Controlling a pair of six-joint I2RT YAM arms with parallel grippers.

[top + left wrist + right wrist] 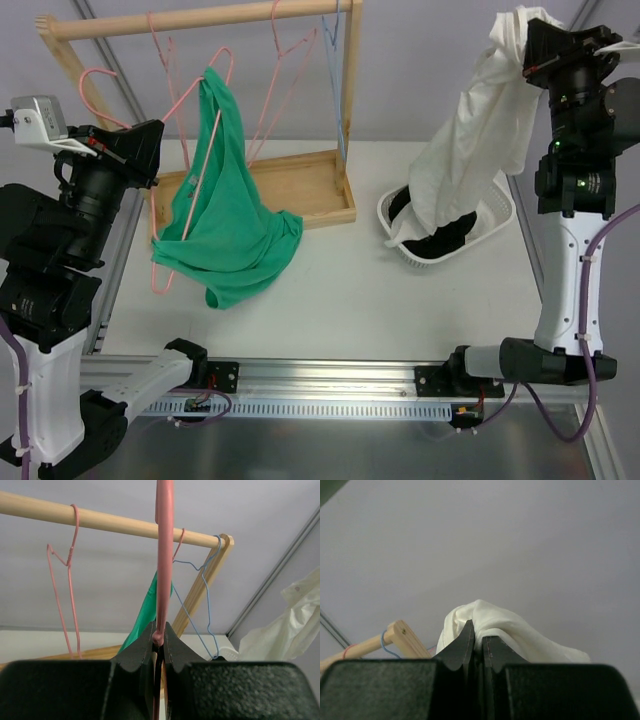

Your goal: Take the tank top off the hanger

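A green tank top hangs on a pink wire hanger; its lower part hangs in the air above the white table. My left gripper is shut on the hanger's neck, and the hook is off the rail. In the left wrist view the pink hanger runs straight up from the left gripper, with green tank top cloth behind it. My right gripper is shut on a white garment and holds it high, the cloth trailing down into the basket. That white garment bulges over the right gripper.
A wooden rack rail carries more pink hangers and a blue one above the wooden base tray. A white basket with dark clothes stands at the right.
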